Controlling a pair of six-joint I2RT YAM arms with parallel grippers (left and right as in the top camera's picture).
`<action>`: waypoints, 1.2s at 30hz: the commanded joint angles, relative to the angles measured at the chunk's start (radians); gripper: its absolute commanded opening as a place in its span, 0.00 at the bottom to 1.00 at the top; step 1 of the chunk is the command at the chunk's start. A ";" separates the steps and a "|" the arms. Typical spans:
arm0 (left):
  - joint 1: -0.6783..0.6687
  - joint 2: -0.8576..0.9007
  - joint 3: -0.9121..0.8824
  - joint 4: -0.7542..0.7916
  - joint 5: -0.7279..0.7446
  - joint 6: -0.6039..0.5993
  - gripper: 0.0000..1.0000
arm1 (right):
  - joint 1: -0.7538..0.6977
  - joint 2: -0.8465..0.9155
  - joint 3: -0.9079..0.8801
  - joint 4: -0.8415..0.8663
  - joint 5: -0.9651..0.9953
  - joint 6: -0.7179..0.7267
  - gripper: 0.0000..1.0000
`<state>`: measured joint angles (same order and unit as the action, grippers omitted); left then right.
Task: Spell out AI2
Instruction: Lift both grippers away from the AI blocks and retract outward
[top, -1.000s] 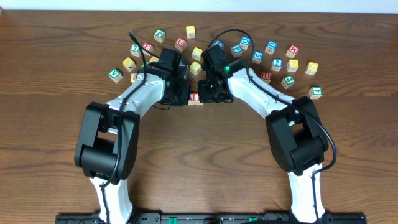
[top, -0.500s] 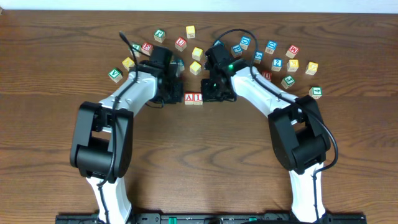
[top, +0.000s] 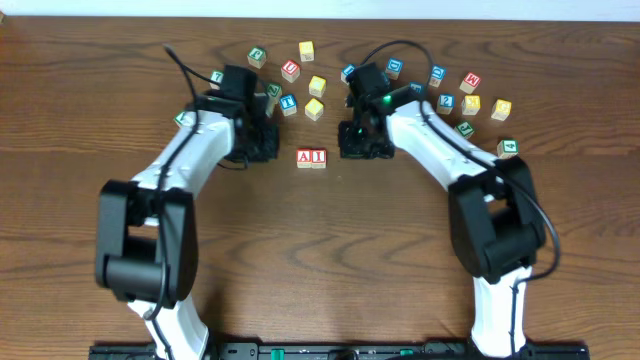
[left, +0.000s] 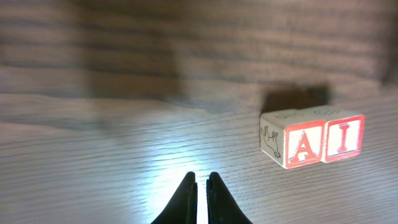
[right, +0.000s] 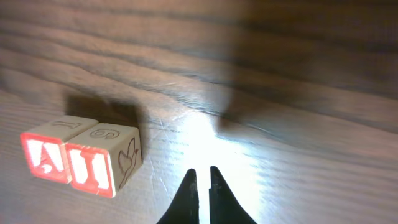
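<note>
The "A" cube (top: 304, 157) and the "I" cube (top: 318, 157) sit touching side by side on the table, reading "AI". They show in the left wrist view as A (left: 303, 144) and I (left: 342, 137), and in the right wrist view as A (right: 45, 157) and I (right: 93, 165). A blue-marked cube (top: 446, 101) at the back right looks like the "2", but is too small to read for sure. My left gripper (top: 262, 150) (left: 201, 180) is shut and empty, left of the pair. My right gripper (top: 355, 148) (right: 203, 174) is shut and empty, right of the pair.
Several other lettered cubes lie in an arc along the back: a yellow one (top: 314, 108), a red one (top: 290, 70), a green "4" (top: 508, 147), a red "W" (top: 470, 81). Some sit partly under the arms.
Both grippers have drawn away from the A and I pair, the left one leftward and back, the right one rightward and back. The two cubes stay together.
</note>
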<state>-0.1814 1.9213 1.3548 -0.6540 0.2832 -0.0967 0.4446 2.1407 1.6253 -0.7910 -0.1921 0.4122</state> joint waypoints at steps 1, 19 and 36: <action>0.053 -0.126 0.050 -0.014 -0.015 0.018 0.07 | -0.016 -0.110 -0.003 -0.024 0.061 -0.014 0.06; 0.306 -0.508 0.050 -0.056 -0.015 0.017 0.41 | -0.106 -0.306 0.032 -0.169 0.089 -0.098 0.45; 0.376 -0.519 0.115 -0.164 -0.015 0.010 0.43 | -0.189 -0.306 0.216 -0.310 0.089 -0.153 0.56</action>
<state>0.1890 1.4063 1.4036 -0.8017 0.2787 -0.0814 0.2756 1.8606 1.8198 -1.0924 -0.1078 0.2787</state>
